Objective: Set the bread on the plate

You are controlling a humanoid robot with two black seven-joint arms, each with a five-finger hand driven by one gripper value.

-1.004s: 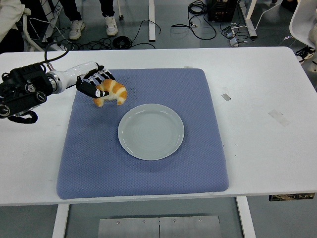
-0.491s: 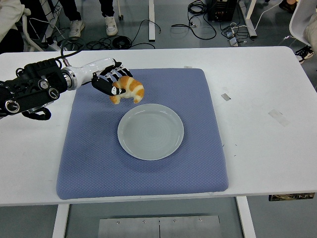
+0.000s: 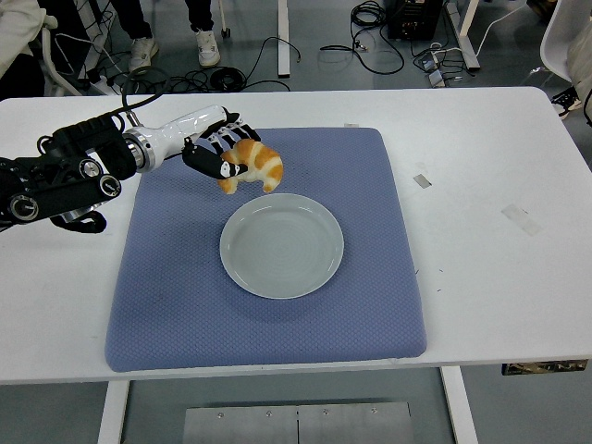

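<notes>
The left hand (image 3: 215, 153) reaches in from the left edge of the frame and sits in the upper left part of the picture, over the far left portion of the blue mat (image 3: 370, 305). Its black fingers (image 3: 227, 170) are curled around a golden croissant (image 3: 252, 165), clamped on the end nearest the arm, while the other end of the pastry sticks out to the right, free of the hand. The croissant is held above the mat, just up and left of the plate's far rim; whether it overlaps the rim cannot be told from this angle. The forearm runs back to the left: a white wrist section, then a bulky black segment with round joints near the left edge.

The pale grey-green plate (image 3: 281, 277) lies flat on the mat, a little left of the frame's centre, with nothing on it. The mat covers the middle of the white table (image 3: 499, 277).

On the bare table to the right of the mat are two small pieces of tape (image 3: 422, 180), one close to the mat's right edge and one farther right. At the top of the frame, beyond the table, cables (image 3: 370, 46) trail over the floor and a person's shoes (image 3: 207, 46) show at upper left
</notes>
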